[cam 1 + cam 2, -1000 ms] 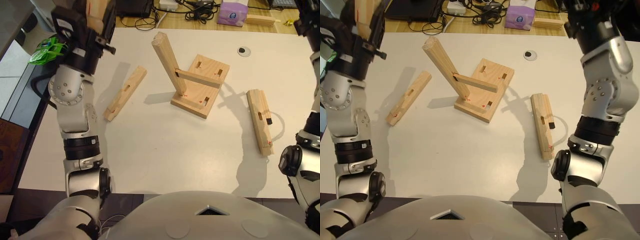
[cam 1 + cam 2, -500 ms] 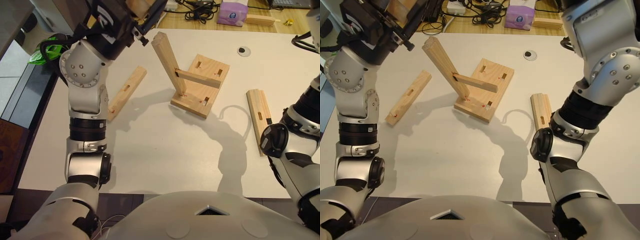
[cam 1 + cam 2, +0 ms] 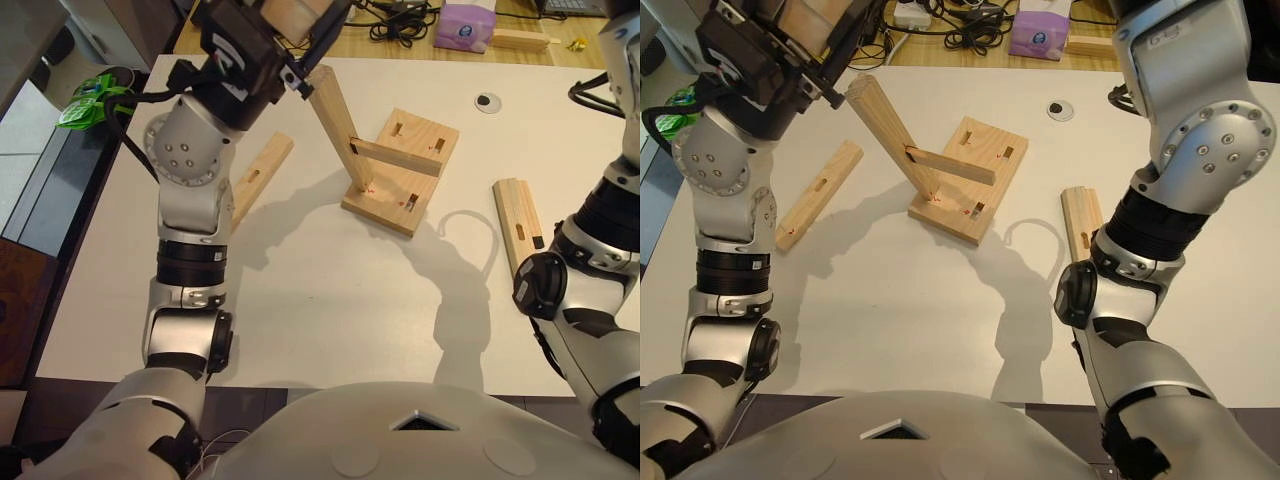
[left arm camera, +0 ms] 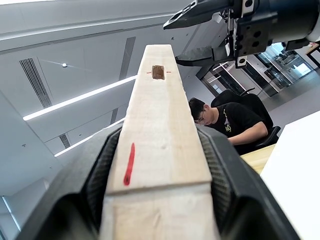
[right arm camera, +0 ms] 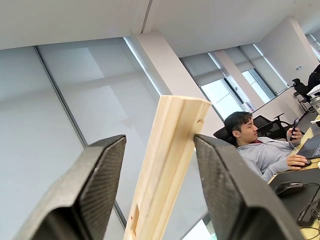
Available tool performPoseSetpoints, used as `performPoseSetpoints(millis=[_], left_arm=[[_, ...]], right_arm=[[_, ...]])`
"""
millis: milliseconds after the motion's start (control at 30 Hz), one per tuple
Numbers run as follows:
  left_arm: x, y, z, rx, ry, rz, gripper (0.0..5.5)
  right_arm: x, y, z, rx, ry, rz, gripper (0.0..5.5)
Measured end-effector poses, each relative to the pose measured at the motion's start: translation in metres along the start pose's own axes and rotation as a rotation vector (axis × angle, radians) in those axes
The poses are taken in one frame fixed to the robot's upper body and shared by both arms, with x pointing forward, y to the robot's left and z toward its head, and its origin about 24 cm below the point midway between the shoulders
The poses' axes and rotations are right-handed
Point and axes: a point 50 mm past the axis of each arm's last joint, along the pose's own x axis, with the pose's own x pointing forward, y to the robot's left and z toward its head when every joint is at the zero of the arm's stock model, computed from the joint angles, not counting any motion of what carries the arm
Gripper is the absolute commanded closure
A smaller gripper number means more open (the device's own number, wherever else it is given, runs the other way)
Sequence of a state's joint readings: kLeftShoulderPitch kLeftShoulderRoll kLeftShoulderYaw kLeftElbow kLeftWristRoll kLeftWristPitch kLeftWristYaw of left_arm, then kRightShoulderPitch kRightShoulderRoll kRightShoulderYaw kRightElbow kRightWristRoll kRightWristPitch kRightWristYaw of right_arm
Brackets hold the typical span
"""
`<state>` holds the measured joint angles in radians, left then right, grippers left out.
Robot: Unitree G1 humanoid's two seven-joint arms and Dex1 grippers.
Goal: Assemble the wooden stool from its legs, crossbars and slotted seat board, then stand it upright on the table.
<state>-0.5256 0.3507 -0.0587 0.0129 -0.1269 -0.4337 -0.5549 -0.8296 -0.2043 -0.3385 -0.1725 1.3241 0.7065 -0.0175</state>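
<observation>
Leg (image 4: pixel 157 115) in left end effector (image 4: pixel 161 175) nearer seat board (image 3: pixel 385 195)

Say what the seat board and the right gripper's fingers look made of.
Seat board: pale wood, apparently unvarnished, with visible grain and a matte face. Right gripper fingers: dark matte material with a fine woven pattern, possibly carbon fibre, though textured plastic cannot be excluded.

The left gripper (image 4: pixel 157 137), clamped on a pale square wooden leg (image 4: pixel 155 115), has swung in from the left, so the leaning wooden leg (image 3: pixel 338 120) slotted in the flat seat board (image 3: pixel 425 150) now stands just beside its fingers (image 4: pixel 105 165). The right arm (image 3: pixel 1195 140), the held leg ahead of its fingers (image 5: pixel 95 195), has swung inward, overlapping the loose slotted leg (image 3: pixel 1080 225).
</observation>
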Motion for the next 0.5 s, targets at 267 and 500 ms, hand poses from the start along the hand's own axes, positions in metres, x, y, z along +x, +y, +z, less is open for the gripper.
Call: performPoseSetpoints(millis=[267,500], left_arm=[[0.007,-0.014,0.001,0.062,-0.029,-0.005,3.44],[0.005,-0.016,-0.004,0.070,-0.017,-0.002,3.44]], right_arm=[[0.005,-0.002,-0.011,-0.027,-0.037,-0.070,2.97],[0.003,-0.006,-0.015,-0.006,-0.064,-0.101,3.59]])
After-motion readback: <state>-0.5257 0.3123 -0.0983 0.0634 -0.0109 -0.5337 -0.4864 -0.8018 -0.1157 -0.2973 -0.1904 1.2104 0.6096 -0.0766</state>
